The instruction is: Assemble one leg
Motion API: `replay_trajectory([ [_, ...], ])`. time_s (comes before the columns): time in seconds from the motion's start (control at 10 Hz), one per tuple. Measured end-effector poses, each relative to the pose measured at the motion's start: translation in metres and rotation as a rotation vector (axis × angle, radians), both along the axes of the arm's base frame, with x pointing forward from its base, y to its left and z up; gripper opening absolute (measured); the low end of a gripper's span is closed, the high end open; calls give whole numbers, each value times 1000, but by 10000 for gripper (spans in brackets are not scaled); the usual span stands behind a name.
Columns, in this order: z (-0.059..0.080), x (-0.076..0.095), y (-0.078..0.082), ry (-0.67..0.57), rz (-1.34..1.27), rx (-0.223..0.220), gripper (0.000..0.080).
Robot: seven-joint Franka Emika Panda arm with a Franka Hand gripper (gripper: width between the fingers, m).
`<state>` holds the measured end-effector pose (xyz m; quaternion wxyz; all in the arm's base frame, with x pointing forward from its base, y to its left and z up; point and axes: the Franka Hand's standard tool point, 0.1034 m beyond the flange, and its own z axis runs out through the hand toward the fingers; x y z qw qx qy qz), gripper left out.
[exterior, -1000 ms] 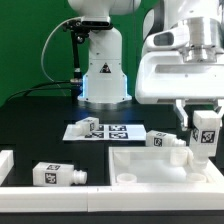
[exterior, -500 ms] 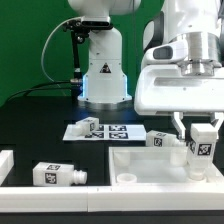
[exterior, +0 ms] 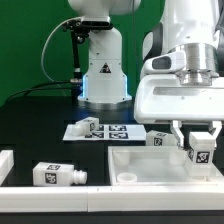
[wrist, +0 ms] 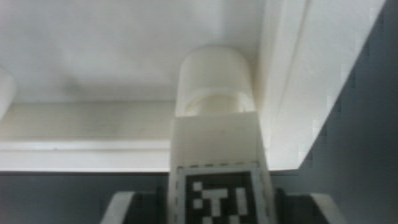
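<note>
- Black counter [exterior: 30,125] is seen in front of a green backdrop [exterior: 25,40], with the white robot base [exterior: 103,75] set at the rear.
- The marker board [exterior: 118,131] is laid flat on the counter ahead of that base.
- A large white tray-like part [exterior: 150,170] is placed at the front, toward the exterior view's right.
- The jaws are closed on the held leg [exterior: 201,151], which is gripped from both sides and kept upright, its tag turned to the exterior camera.
- In the wrist view, the held leg [wrist: 217,120] is pointed with its rounded peg end toward an inner corner of the tray-like part [wrist: 89,110]; whether contact is made cannot be told.
- A second leg [exterior: 57,175] is laid on its side on the counter at the exterior view's left, well apart from the jaws.
- A third leg [exterior: 160,139] is seen just behind the tray-like part's far rim.
</note>
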<state>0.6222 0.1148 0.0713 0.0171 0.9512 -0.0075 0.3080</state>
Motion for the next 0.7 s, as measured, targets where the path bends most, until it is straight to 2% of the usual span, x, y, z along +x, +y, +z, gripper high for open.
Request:
replay_trajectory([
  [0.1,0,1,-1,-4,8,-7,284],
  [0.2,0,1,-1,-4,10,-10,336],
  [0.3,0,1,-2,-4,13,-14,336],
  [0.5,1,1,-3,4,24,-23,605],
  [0.6,3,0,-4,79,23,-26,605],
  [0.7,18,1,-1,130,19,-12,641],
])
